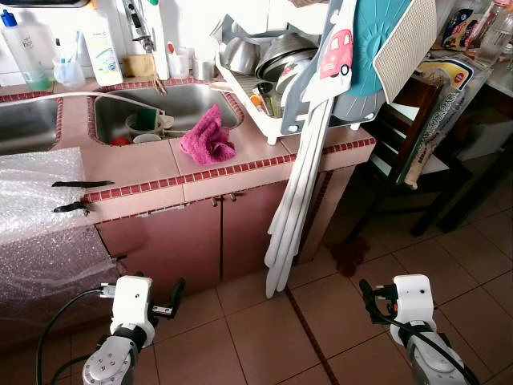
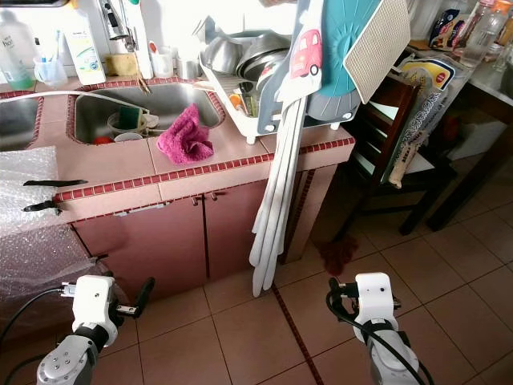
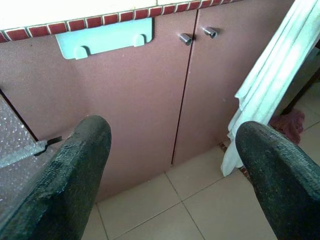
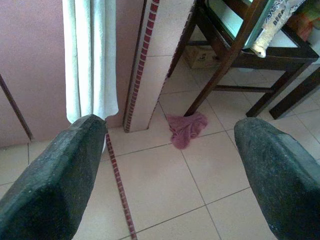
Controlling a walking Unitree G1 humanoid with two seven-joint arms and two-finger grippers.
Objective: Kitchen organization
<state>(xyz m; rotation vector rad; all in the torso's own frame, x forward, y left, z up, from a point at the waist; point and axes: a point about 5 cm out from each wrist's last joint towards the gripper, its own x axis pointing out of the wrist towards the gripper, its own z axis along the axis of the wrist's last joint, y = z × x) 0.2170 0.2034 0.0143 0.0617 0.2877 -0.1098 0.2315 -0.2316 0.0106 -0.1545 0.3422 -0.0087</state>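
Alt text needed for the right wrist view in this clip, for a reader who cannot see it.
The right gripper, fingers wide open and holding nothing, hangs over a tiled floor where a crumpled pink cloth lies near a dark wooden chair. A white towel hangs down the pink cabinet front beyond the gripper.

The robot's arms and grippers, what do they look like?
Both arms are silver metal ending in a boxy white wrist block, with black cables looping alongside. The left gripper and right gripper each carry long black fingers; up close the fingers are broad, rounded and rough-textured. No markings are readable.
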